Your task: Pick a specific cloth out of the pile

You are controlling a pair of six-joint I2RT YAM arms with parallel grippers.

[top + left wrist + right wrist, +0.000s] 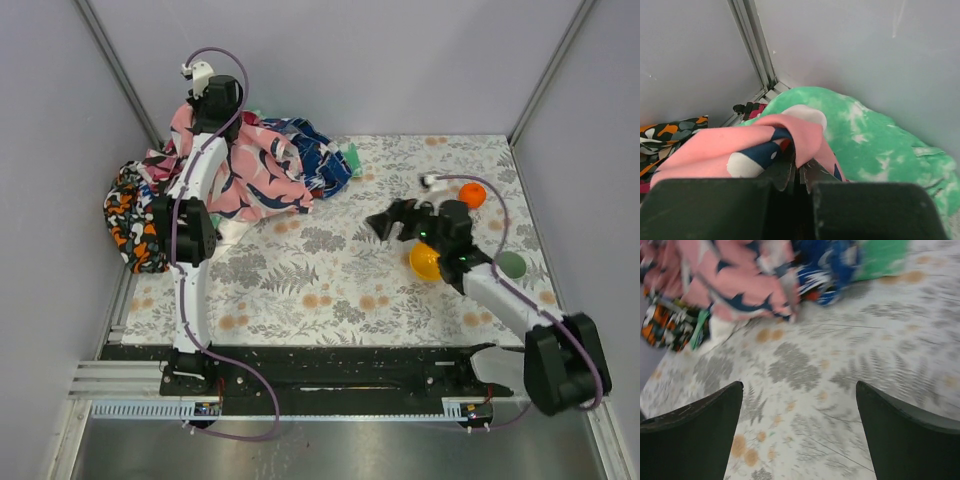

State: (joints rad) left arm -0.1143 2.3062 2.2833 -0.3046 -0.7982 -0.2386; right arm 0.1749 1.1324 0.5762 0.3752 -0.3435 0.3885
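Note:
The pile [255,165] lies at the back left of the table: pink floral, blue-red-white print [318,152], a bit of green [350,158] and orange-black-white print [135,215]. My left gripper [217,105] is above the pile, shut on a fold of the pink floral cloth [715,150] and holding it raised; in the left wrist view its jaws [800,167] pinch the fabric, with the green tie-dye cloth [870,135] behind. A small piece of the white cloth [233,231] peeks out under the pink cloth's near edge and also shows in the right wrist view [720,332]. My right gripper [392,222] is open and empty over the mat [800,385].
A floral table mat [330,270] covers the table. An orange ball [472,195], a yellow-orange ball [423,261] and a green ball [511,265] lie near the right arm. Grey walls close in the back and both sides, with a metal corner post [757,55].

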